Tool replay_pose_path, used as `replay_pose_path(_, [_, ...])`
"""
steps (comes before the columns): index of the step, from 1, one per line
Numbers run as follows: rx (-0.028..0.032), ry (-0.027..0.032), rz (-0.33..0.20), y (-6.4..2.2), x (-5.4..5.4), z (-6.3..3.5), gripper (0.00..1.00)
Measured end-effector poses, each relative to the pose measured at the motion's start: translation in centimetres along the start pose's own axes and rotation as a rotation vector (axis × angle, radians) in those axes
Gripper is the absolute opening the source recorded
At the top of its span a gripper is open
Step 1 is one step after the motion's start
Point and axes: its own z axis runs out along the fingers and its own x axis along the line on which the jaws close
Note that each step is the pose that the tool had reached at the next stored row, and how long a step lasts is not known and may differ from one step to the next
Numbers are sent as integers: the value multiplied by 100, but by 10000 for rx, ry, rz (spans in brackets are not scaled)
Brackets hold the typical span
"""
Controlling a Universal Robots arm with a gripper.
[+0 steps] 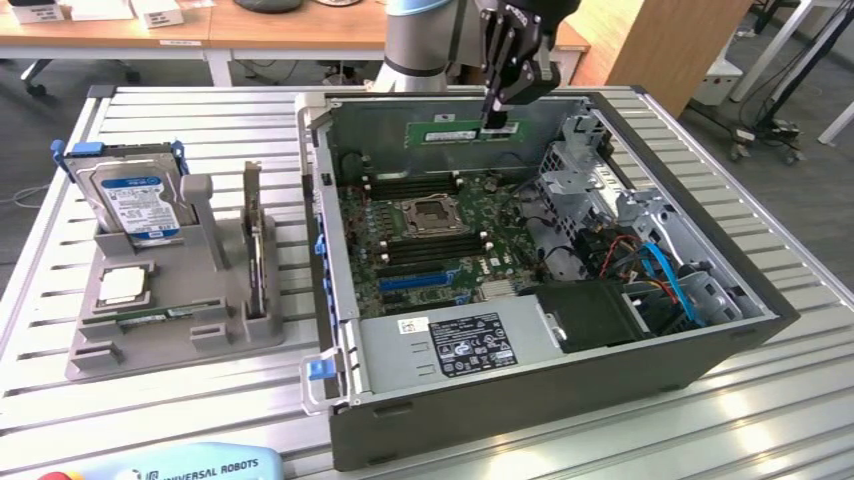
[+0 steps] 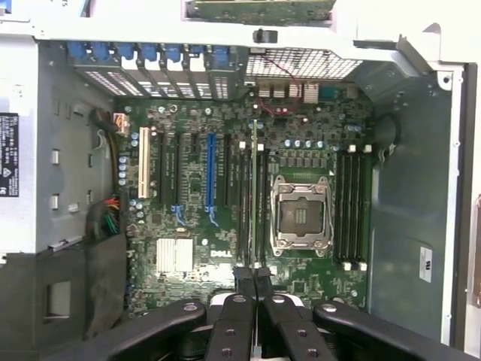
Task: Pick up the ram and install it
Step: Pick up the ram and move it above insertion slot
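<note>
My gripper [image 1: 497, 118] is shut on the ram [image 1: 461, 131], a thin green stick with a white label. It hangs over the far part of the open computer case [image 1: 534, 400], above the motherboard [image 1: 427, 235]. In the wrist view the ram [image 2: 254, 188] shows edge-on as a thin line running out from between the black fingertips [image 2: 244, 277]. It lines up over the long black memory slots [image 2: 263, 199] beside the empty processor socket [image 2: 302, 214]. More slots [image 2: 352, 207] lie on the socket's other side.
At the exterior view's left a grey holder [image 1: 174, 330] carries a hard drive [image 1: 134, 205], a square silver processor chip [image 1: 120, 285] and an upright card [image 1: 251, 235]. Case walls, a drive cage [image 1: 594, 185] and the power supply [image 1: 447, 345] ring the motherboard.
</note>
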Motion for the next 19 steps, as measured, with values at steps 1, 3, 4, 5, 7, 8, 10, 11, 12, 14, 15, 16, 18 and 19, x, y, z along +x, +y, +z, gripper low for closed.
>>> replay_pose_path(1, [-1, 0, 0, 0, -14, 1, 11])
replay_pose_path(3, [0, 0, 0, 0, -39, 1, 11])
replay_pose_path(4, [-1, 0, 0, -1, -50, 2, 11])
replay_pose_path(5, [-1, 0, 0, -1, -56, 2, 11])
replay_pose_path(7, [-1, 1, -2, -1, -57, 2, 11])
replay_pose_path(8, [-1, 1, -1, -1, -58, 2, 11])
replay_pose_path(10, [-1, 0, 1, 0, -58, 2, 11])
replay_pose_path(11, [1, -2, 0, -1, -59, 5, 11])
replay_pose_path(12, [0, -2, 0, -1, -59, 11, 11])
replay_pose_path(14, [-1, 0, 0, -2, -58, 30, 11])
replay_pose_path(15, [0, 0, 0, -2, -58, 41, 11])
replay_pose_path(16, [1, 1, 0, -3, -58, 51, 11])
replay_pose_path(18, [2, 0, 0, -3, -57, 73, 11])
replay_pose_path(19, [2, 0, 0, -4, -57, 84, 11])
